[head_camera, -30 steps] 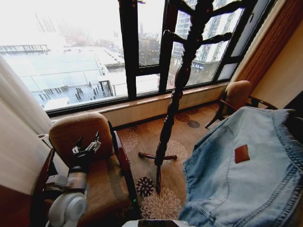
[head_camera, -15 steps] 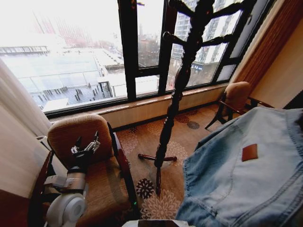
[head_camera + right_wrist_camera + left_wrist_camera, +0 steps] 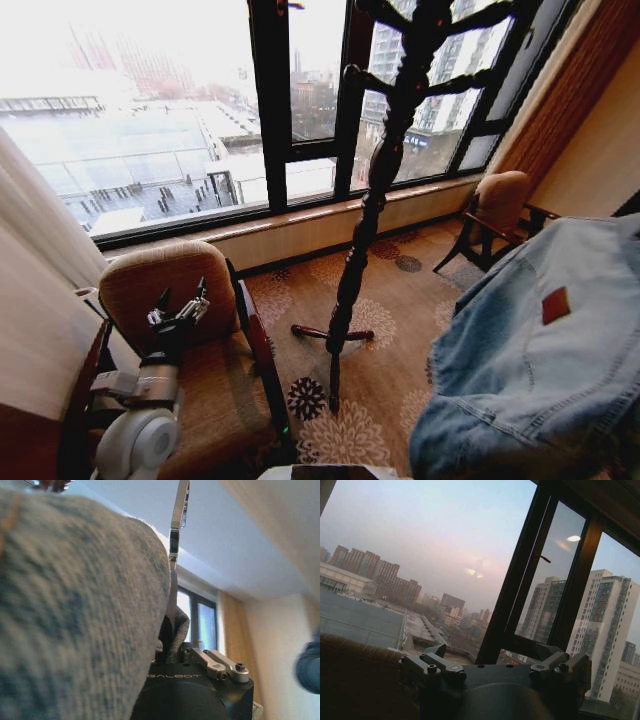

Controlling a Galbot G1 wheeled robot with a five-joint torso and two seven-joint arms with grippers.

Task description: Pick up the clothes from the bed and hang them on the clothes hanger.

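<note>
The clothes (image 3: 530,370), a faded light blue denim jacket with a brown patch (image 3: 555,305), hang in the air at the right of the head view, back side toward me. In the right wrist view the denim (image 3: 75,605) looms close. My right gripper (image 3: 172,630) is shut on a bunch of this fabric, and the silver hook of the clothes hanger (image 3: 175,525) rises from the same spot. My left gripper (image 3: 178,308) is parked, open, above the armchair seat at the lower left. Its fingers (image 3: 437,667) point toward the window. The bed is out of view.
A tall dark wooden coat stand (image 3: 375,200) with pegs rises mid-floor, just left of the jacket. A brown armchair (image 3: 175,285) sits at the lower left and a second chair (image 3: 495,205) at the right by the window (image 3: 300,110). Patterned carpet (image 3: 390,290) lies between.
The jacket has moved to the right and slightly upward, uncovering more carpet beside the coat stand. The left arm has stayed parked.
</note>
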